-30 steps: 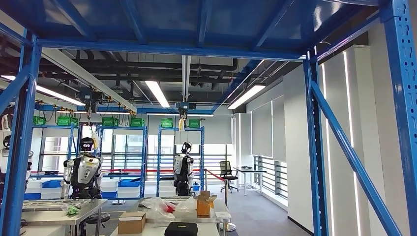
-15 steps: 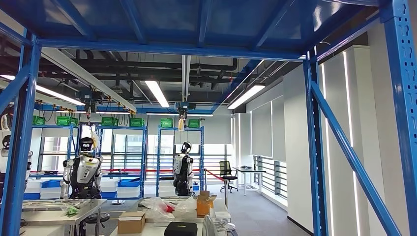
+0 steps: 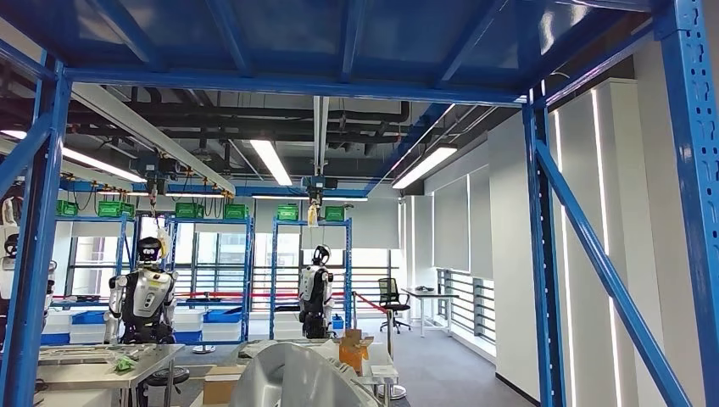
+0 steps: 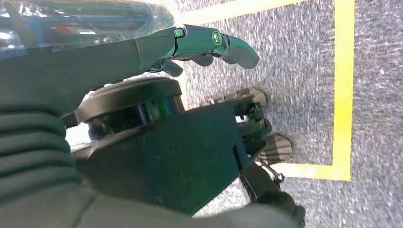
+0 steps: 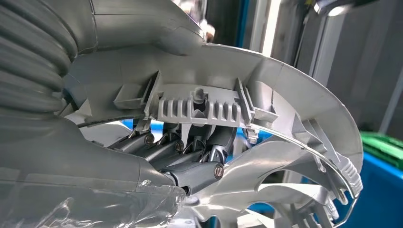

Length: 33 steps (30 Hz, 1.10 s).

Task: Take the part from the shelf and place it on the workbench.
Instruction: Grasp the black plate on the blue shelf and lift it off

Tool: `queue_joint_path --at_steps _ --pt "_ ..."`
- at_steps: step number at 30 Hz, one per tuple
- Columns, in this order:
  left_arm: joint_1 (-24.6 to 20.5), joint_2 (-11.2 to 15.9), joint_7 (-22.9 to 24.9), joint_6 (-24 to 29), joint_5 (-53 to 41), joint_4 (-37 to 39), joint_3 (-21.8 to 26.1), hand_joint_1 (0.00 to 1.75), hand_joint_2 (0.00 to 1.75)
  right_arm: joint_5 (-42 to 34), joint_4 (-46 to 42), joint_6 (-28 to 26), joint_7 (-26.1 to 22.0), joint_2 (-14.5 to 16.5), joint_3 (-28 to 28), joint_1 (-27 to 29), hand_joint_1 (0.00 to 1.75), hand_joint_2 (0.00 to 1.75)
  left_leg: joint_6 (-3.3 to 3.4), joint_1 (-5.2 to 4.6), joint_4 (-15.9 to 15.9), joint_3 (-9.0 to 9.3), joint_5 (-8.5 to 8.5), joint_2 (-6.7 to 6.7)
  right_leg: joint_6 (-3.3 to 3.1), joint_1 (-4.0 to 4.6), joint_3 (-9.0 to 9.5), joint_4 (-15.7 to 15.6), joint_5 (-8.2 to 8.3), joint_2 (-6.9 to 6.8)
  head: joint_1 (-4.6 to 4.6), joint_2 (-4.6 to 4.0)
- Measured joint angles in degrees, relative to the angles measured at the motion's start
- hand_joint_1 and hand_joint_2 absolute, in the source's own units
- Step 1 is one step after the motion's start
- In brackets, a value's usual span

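head view, change: a pale grey curved part [image 3: 292,379] now rises into the bottom middle of the picture, hiding the black case and part of the cardboard box that showed half a second ago; the room itself has not shifted.
head view, near frame: blue shelf frame [image 3: 543,254] with uprights and a slanted brace on both sides, blue deck overhead.
head view, room: open workshop, ceiling strip lights, green crates [image 3: 287,212] high on distant blue racks, three other humanoid robots [image 3: 146,297] standing far back, cluttered tables [image 3: 93,365] in front of them, an orange carton [image 3: 351,349], an office chair [image 3: 391,298] by the windows.
right wrist view, right hand [image 5: 180,156]: holding the part [image 5: 266,118], a grey moulded plastic ring with ribs and clips; thumb over its outer rim, dark fingers [image 5: 195,168] curled under the inner edge, a firm grasp.
right wrist view, part position: up in the air, in the hand, blue shelving and a green crate behind it.
left wrist view, left hand [image 4: 204,45]: holds nothing, fingers loosely extended and slightly curled, hanging over grey carpet [image 4: 304,71] with yellow floor tape [image 4: 342,90].
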Motion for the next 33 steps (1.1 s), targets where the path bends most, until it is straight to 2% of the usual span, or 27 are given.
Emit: queue_joint_path --at_steps 10,20,25,30,33 --pt "-0.4 -0.6 1.8 2.4 -2.0 0.9 -1.2 0.0 1.75 -3.5 0.0 2.7 0.9 0.0 2.1 -0.6 1.75 1.75 0.0 0.0 0.0 0.0 0.0 0.0 0.0 0.0 0.0 0.0 0.01 0.01 0.01 0.0" --pt "-0.4 -0.9 -0.5 3.9 -2.2 1.3 -1.2 0.0 1.75 -1.3 0.0 0.7 1.9 0.0 2.9 -0.7 1.75 1.75 0.0 0.0 0.0 0.0 0.0 0.0 0.0 0.0 -0.01 0.0 0.0 0.01 0.01 0.0" --pt "-0.4 -1.0 -4.9 5.0 -2.0 1.8 -1.0 0.0 1.75 1.0 0.0 -1.5 2.0 0.0 3.2 -0.3 1.75 1.75 0.0 0.0 0.0 0.0 0.0 0.0 0.0 0.0 -0.01 0.0 0.0 0.01 0.0 0.0" --pt "-0.1 -1.5 -15.4 4.7 3.1 2.3 1.7 0.0 1.75 7.0 0.0 -6.2 3.1 0.0 3.3 0.7 1.75 1.75 0.0 0.0 0.0 0.0 0.0 0.0 0.0 0.0 -0.01 0.0 0.0 0.01 0.0 0.0" --pt "0.1 -1.9 -18.0 3.7 5.8 2.3 4.1 0.0 1.75 9.2 -0.1 -8.0 3.8 0.0 3.4 1.2 1.75 1.75 -0.01 0.0 0.0 0.0 0.0 0.01 -0.01 0.0 -0.02 0.0 0.0 0.04 0.0 0.0"
